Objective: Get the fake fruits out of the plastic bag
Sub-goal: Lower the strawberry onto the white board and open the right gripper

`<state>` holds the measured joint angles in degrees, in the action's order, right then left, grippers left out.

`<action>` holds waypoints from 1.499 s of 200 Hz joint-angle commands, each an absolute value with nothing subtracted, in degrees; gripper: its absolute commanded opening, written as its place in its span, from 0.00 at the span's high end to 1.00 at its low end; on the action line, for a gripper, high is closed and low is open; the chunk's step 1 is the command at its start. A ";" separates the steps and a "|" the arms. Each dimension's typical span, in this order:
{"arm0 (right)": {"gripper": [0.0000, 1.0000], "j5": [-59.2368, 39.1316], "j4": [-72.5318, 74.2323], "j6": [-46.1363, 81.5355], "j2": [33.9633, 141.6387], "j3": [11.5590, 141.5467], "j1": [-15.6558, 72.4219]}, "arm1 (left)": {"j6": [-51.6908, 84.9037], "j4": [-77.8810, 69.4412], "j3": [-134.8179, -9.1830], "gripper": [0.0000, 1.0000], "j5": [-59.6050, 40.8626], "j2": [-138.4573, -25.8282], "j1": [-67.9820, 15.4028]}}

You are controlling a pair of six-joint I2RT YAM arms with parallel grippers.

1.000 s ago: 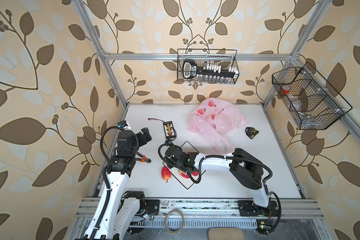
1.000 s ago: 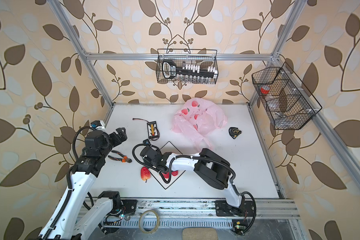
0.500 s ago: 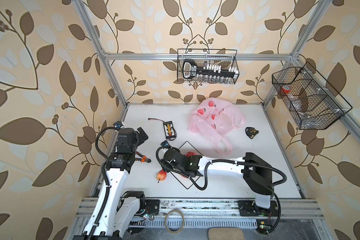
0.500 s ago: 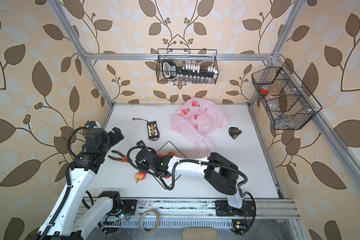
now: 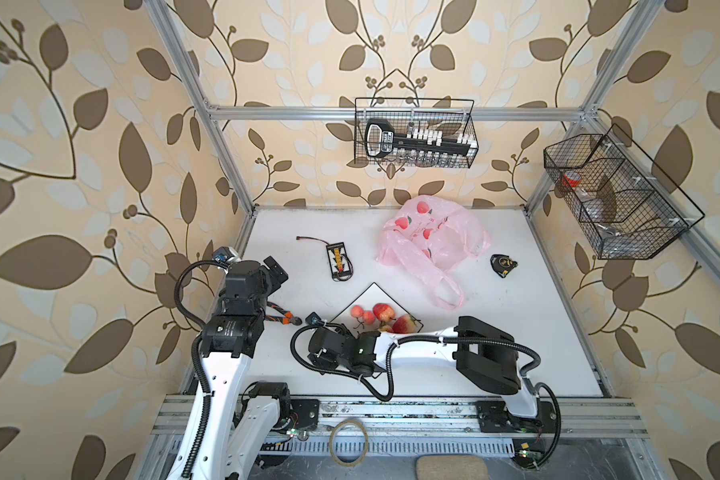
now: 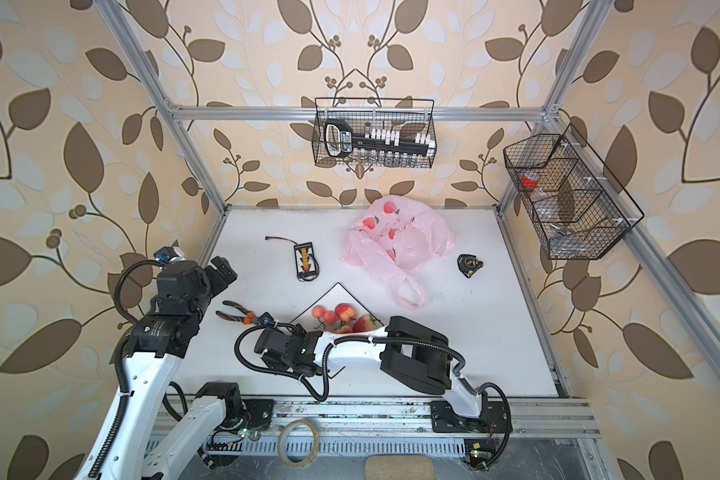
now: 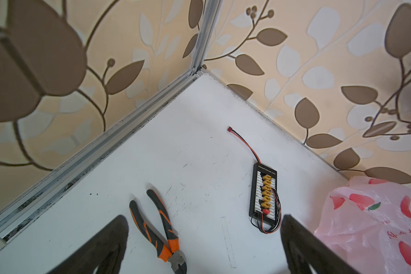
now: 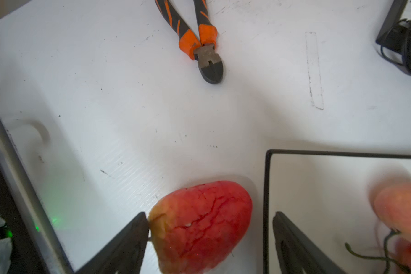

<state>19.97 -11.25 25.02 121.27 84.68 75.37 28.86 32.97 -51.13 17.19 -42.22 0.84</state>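
Several fake fruits [image 5: 382, 311] lie on a white square plate [image 5: 373, 296] with a black rim in both top views. In the right wrist view one more red-and-yellow fake fruit [image 8: 199, 227] rests on the table just outside the plate's rim [image 8: 267, 189]. My right gripper [image 8: 209, 214] stands open around it: one finger touches it, the other is apart. In the top views the wrist hides this fruit. The pink plastic bag [image 5: 433, 241] lies crumpled at the back. My left gripper [image 7: 203, 218] is open and empty at the left.
Orange-handled pliers [image 5: 281, 316] lie between the two arms. A black connector board [image 5: 339, 262] with wires sits behind them, and a small black tape measure [image 5: 503, 264] lies right of the bag. Wire baskets [image 5: 414, 133] hang on the back and right walls.
My right wrist has swung toward the front left and now covers the loose fruit beside the plate, and its jaws have widened. The left arm has drawn back a little.
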 commanded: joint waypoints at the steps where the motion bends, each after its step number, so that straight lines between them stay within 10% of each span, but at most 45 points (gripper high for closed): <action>1: 0.16 22.13 -13.52 25.22 123.37 86.99 76.02 | 29.28 33.73 -54.03 0.01 19.03 -41.31 1.39; 69: 0.16 25.00 -16.17 26.68 127.94 89.64 76.42 | 28.98 33.49 -54.36 0.01 18.72 -41.13 1.34; 170: 0.45 28.03 -16.10 25.59 125.48 90.02 77.85 | 28.74 33.09 -54.95 0.01 18.67 -41.81 1.38; 300: 0.45 31.38 -15.20 26.85 115.05 78.97 72.79 | 28.39 31.99 -53.26 0.01 15.86 -42.77 1.35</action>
<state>30.22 -14.13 26.15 112.66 80.07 73.73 28.75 33.23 -52.53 16.43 -42.78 0.84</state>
